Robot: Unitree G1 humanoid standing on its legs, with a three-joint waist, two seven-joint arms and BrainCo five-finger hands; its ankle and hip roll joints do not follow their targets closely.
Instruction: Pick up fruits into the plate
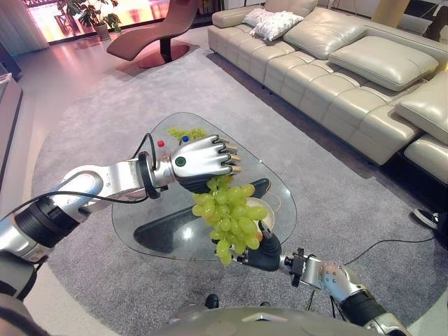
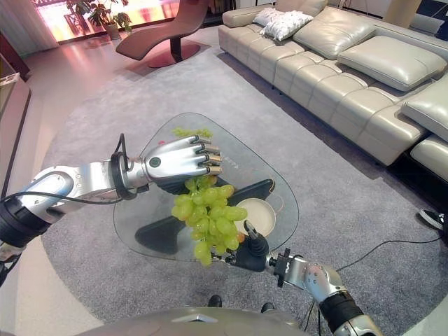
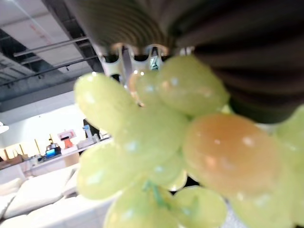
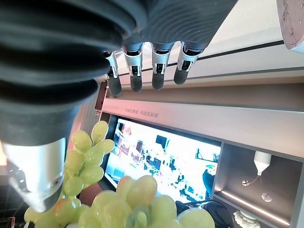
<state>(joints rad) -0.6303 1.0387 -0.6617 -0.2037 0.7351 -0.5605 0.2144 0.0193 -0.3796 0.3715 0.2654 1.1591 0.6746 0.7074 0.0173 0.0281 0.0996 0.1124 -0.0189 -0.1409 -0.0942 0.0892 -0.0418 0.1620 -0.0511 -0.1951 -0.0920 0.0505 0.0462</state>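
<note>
My left hand (image 1: pixel 199 162) clenched the grape bunch (image 1: pixel 229 213) above the plate (image 2: pixel 256 218); next I judged lowering, releasing. Right hand (image 1: pixel 264 256) unclear.

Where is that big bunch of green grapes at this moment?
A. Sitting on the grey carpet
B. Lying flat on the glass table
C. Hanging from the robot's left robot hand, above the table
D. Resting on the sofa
C: the grapes dangle under the left robot hand, whose fingers curl round their top, above the glass table and the plate.
</note>
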